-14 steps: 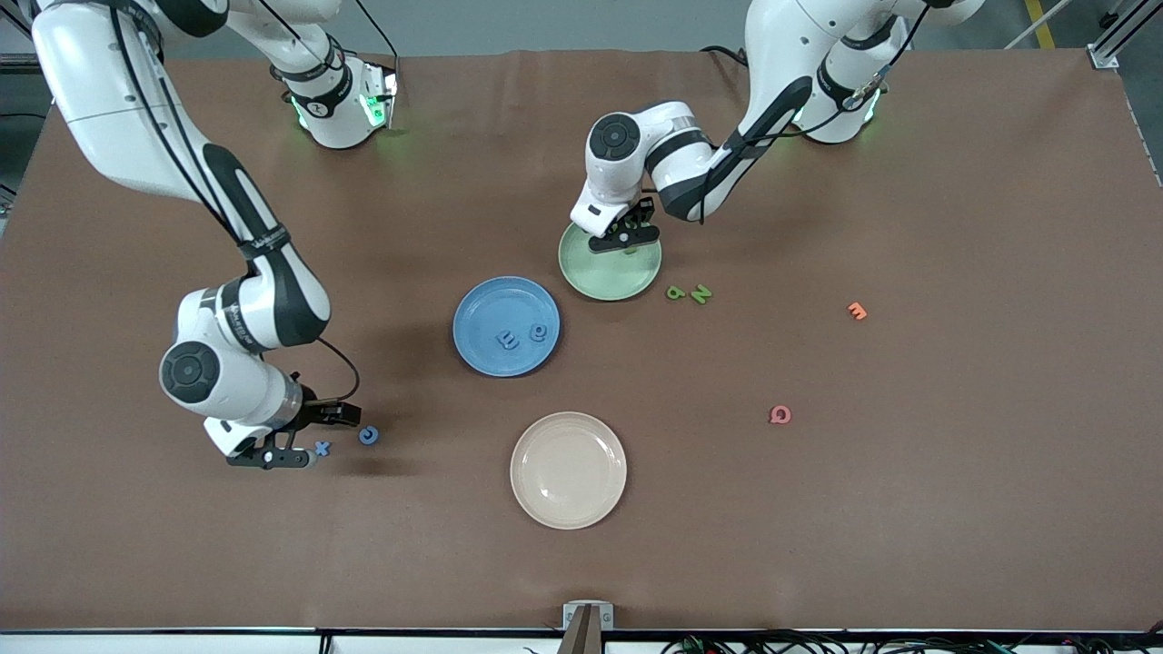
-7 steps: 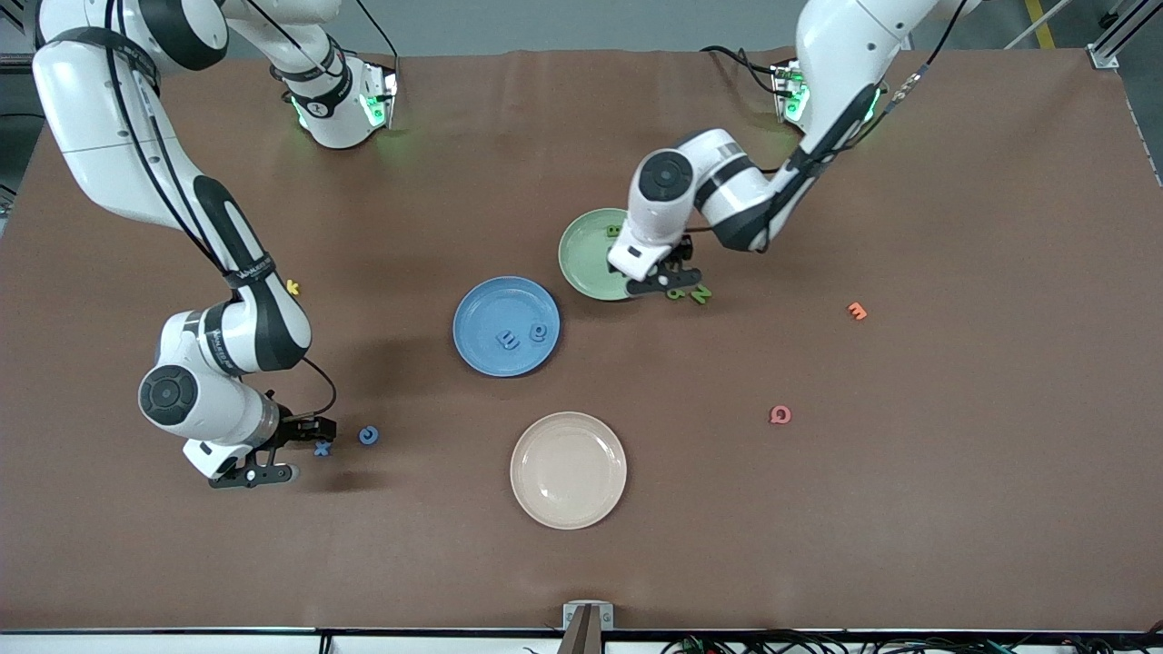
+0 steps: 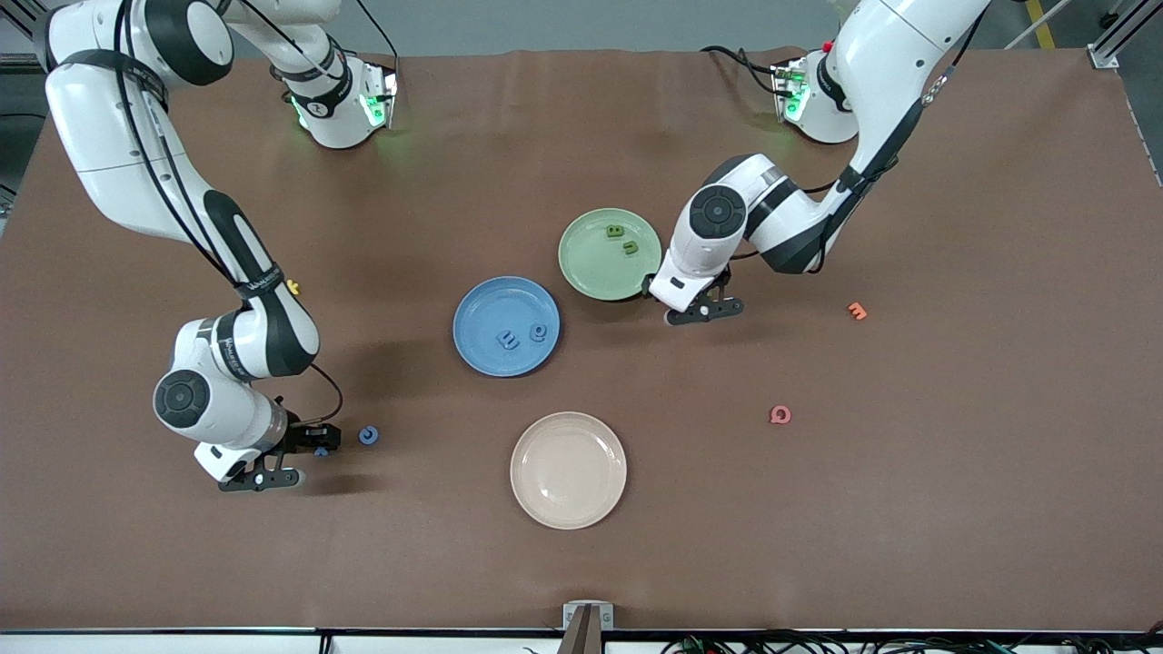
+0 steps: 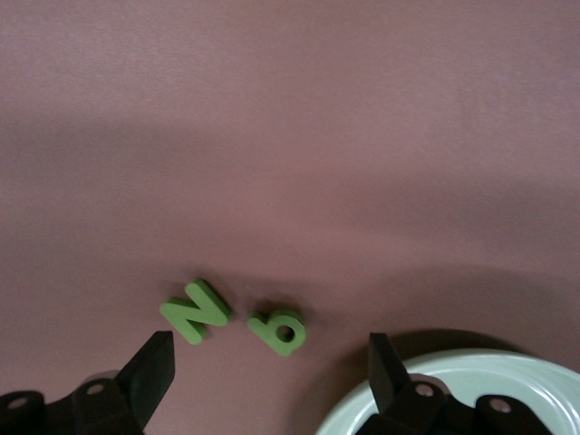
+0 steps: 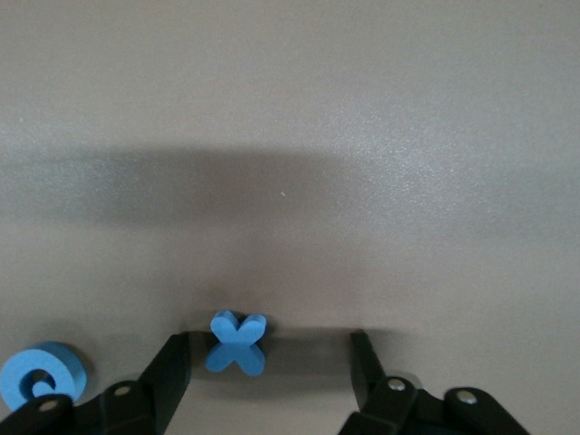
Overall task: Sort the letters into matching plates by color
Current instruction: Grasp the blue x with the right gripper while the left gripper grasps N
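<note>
Tools (image 4: 270, 362) (image 5: 270, 367) open: left beside green plate's (image 3: 591, 263) edge.

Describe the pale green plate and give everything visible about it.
The pale green plate is round and shallow, with a low raised rim and a smooth, glossy, plastic-looking surface. It sits flat on the brown table, beside the blue plate and farther from the front camera than it. Two small green letters lie inside it, near its edge toward the robots' bases. The left claw hovers open just beside its rim, not touching it.
</note>
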Robot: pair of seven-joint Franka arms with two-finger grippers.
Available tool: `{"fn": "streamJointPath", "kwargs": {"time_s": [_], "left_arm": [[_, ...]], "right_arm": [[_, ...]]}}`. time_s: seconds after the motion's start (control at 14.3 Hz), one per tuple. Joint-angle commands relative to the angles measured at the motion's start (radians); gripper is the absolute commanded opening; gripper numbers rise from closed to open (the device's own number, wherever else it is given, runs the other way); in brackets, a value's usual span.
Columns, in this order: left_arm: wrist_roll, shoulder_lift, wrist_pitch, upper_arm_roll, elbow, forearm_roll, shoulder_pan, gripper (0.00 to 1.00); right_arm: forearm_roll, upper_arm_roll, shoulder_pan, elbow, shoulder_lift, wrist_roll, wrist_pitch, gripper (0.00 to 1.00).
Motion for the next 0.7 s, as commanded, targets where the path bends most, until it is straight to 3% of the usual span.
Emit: {"fn": "streamJointPath", "kwargs": {"time_s": [0.0,0.21,0.49,0.63], "left_arm": [[0.020,-0.033,0.008,-0.005,-0.045,0.042,0.024,0.94],[0.020,-0.034,0.070,-0.005,-0.091,0.090,0.050,0.94],[0.019,-0.034,0.140,-0.004,-0.156,0.134,0.082,0.94],[0.017,-0.036,0.177,-0.005,-0.185,0.161,0.090,0.94]], "right_arm": [[-0.023,0.008,0.005,0.029,0.019,0.051,-0.006,0.75],[-0.023,0.008,0.005,0.035,0.019,0.051,-0.006,0.67],[-0.020,0.008,0.005,0.036,0.019,0.056,-0.008,0.42],[-0.015,0.008,0.005,0.041,0.024,0.057,-0.008,0.37]]}}
